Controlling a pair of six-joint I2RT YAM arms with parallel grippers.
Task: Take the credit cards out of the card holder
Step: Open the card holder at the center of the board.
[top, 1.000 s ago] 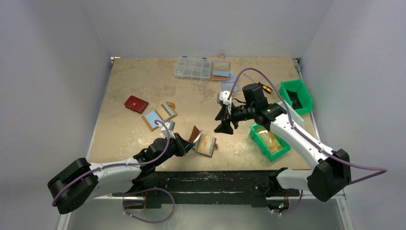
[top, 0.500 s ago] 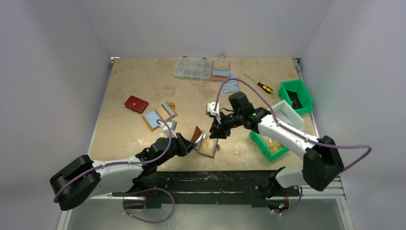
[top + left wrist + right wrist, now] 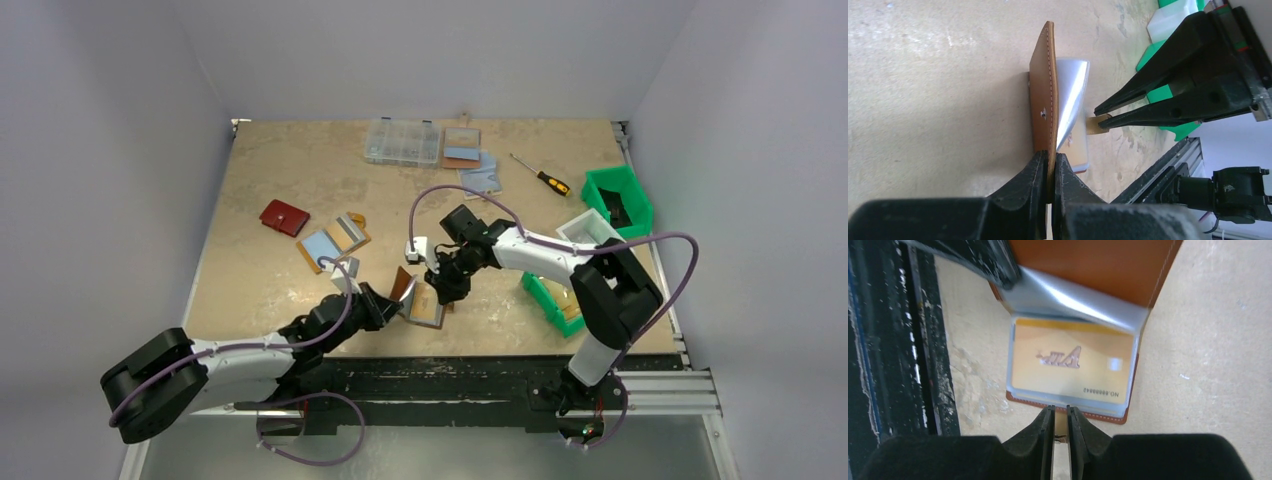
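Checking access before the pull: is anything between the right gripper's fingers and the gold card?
Yes: the gold card sits under a clear sleeve, and the right gripper is just above the snap tab of the card holder, not the card.

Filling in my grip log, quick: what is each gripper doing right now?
Left gripper: closed, clamping the card holder's raised cover.
Right gripper: nearly closed, empty, just above the snap tab.
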